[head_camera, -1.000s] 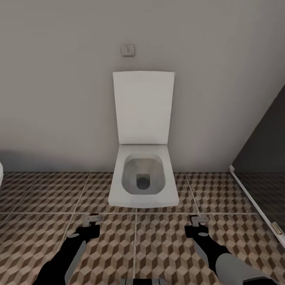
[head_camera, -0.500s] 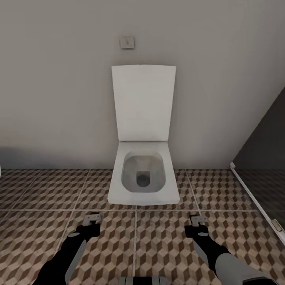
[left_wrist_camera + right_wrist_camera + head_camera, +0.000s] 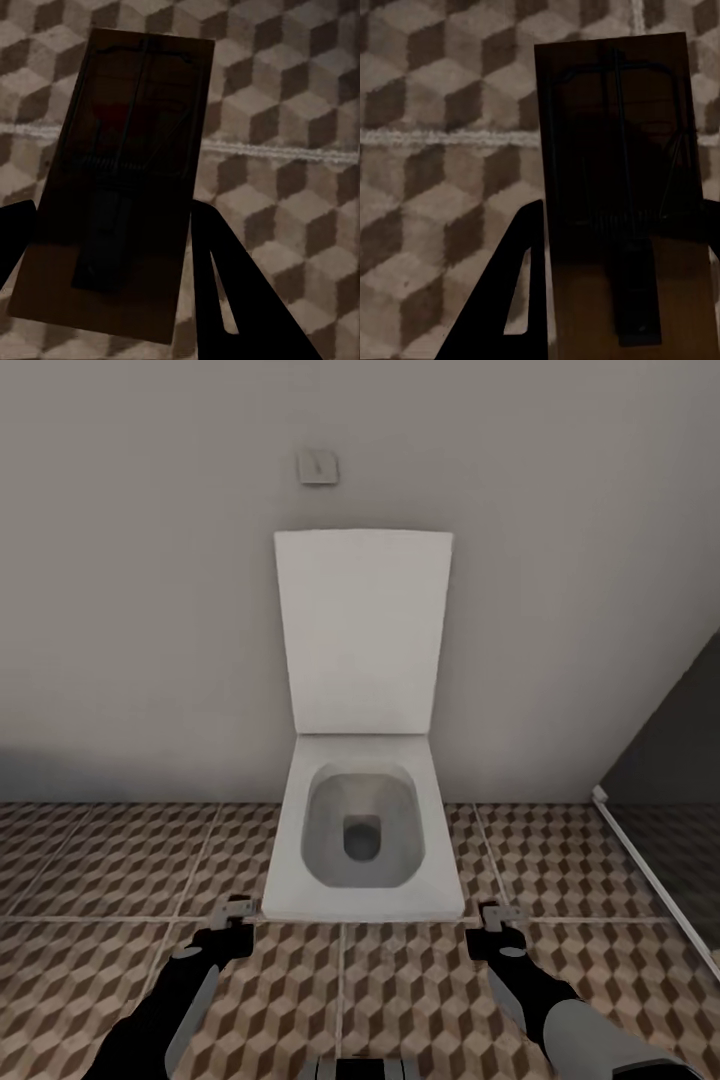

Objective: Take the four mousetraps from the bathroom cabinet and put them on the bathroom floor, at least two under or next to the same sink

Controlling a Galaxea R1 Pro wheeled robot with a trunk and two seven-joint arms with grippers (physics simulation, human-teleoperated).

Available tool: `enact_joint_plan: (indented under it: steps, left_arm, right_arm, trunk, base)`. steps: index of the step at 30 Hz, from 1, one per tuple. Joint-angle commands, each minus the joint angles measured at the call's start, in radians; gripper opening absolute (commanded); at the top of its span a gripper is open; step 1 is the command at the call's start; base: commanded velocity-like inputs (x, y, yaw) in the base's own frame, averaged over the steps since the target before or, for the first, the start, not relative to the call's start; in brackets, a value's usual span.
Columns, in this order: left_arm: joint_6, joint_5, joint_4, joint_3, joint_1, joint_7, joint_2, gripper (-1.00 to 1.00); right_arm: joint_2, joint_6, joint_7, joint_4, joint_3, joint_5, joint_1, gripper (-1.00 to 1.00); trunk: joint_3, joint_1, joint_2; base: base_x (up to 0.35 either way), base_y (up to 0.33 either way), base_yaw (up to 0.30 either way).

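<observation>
In the left wrist view a brown wooden mousetrap (image 3: 124,187) with dark metal parts sits between two dark fingers (image 3: 225,277); my left gripper (image 3: 112,285) is shut on it above the cube-patterned bathroom floor (image 3: 300,112). The right wrist view shows a second mousetrap (image 3: 622,195) held the same way, with my right gripper (image 3: 622,300) shut on it. From the head camera, the left gripper (image 3: 232,920) and right gripper (image 3: 492,922) hang low over the floor (image 3: 100,860), on either side of the toilet's front. The cabinet and the sink are out of view.
A white toilet (image 3: 360,840) with its lid raised stands against the grey wall straight ahead, its front edge close to both grippers. A flush plate (image 3: 318,466) is on the wall above. A dark glass panel (image 3: 670,780) with a white bottom rail (image 3: 650,870) bounds the right side.
The whole view has shifted: the toilet looks larger and lower in the picture, so the camera has come closer. Both arms hold the same pose with their mousetraps.
</observation>
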Motion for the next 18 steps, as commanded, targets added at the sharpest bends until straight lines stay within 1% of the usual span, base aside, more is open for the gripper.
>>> enact_joint_plan:
  steps: [1,7,15,18]
  left_arm:
    - [0.004,0.007,-0.001,-0.005,0.0,0.008,0.001,-1.0]
    - [0.004,0.007,-0.002,-0.004,0.0,0.008,0.002,-1.0]
    - [0.004,0.007,0.0,-0.004,0.0,0.008,0.002,-1.0]
    - [0.003,0.007,0.001,-0.004,0.0,0.008,0.002,-1.0]
  right_arm:
    - [-0.001,-0.001,-0.002,0.0,0.008,-0.011,0.0,-1.0]
    - [0.0,-0.001,-0.002,-0.001,0.008,-0.011,0.0,-1.0]
    - [-0.001,-0.002,-0.002,-0.001,0.008,-0.011,0.0,-1.0]
    - [-0.002,-0.002,-0.002,-0.001,0.008,-0.011,0.0,-1.0]
  trunk:
    - [-0.001,0.0,0.0]
    - [-0.001,0.0,0.0]
    - [-0.001,0.0,0.0]
    - [-0.001,0.0,0.0]
  base:
    - [0.321,0.0,0.0]
    - [0.3,0.0,0.0]
    - [0.076,0.0,0.0]
    - [0.221,0.0,0.0]
